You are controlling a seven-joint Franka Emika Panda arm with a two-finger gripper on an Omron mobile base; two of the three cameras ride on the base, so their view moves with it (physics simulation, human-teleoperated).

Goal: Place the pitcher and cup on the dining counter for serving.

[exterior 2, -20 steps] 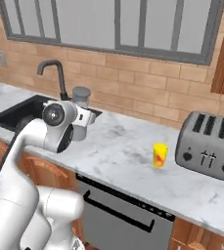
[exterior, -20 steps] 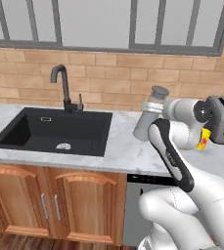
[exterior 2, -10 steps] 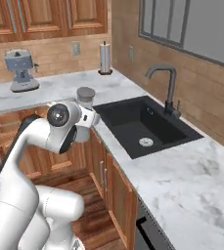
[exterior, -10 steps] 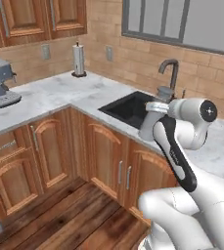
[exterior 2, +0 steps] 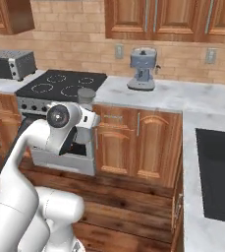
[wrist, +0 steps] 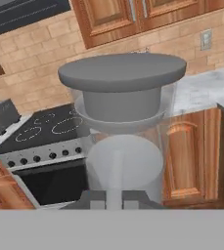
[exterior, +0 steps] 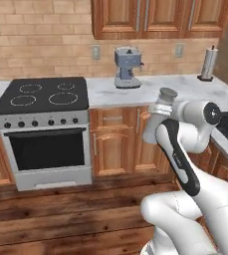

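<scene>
Pincer (wrist: 114, 197) closed on the pitcher (wrist: 122, 127), clamped on the body and carrying it upright in the air, cap level, presumably so nothing tips out while the base drives. Held close in front of the arm, well above the wooden floor (exterior: 60, 209) and clear of the cabinet doors (exterior 2: 133, 142) behind it, touching no surface. Judged mid-transport: neither set down yet nor near any island top. Beyond the pitcher, along the wall: one stove (exterior: 43, 127) with four burners, one blue-grey coffee machine (exterior: 127, 67) on the marble surface (exterior: 180, 89), one toaster oven (exterior 2: 11, 64), one paper towel roll (exterior: 208, 63), part of one black sink (exterior 2: 217, 172). One pitcher counted
</scene>
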